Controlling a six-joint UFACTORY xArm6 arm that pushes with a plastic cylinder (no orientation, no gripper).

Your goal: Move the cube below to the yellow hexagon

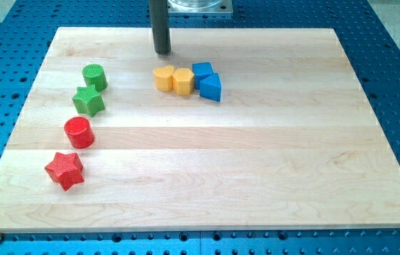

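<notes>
My tip (162,52) rests on the wooden board (271,163) near the view's top, just above the yellow blocks. A yellow hexagon (183,80) sits right of a yellow rounded block (164,78), the two touching. A blue cube (202,71) touches the hexagon's right side. A blue triangular block (211,88) lies just below and right of the cube, touching it. My tip stands apart from all blocks, about a block's width above the yellow rounded block.
On the view's left runs a column of blocks: a green cylinder (95,76), a green star (89,101), a red cylinder (79,132) and a red star (64,170). A blue perforated table (398,85) surrounds the board.
</notes>
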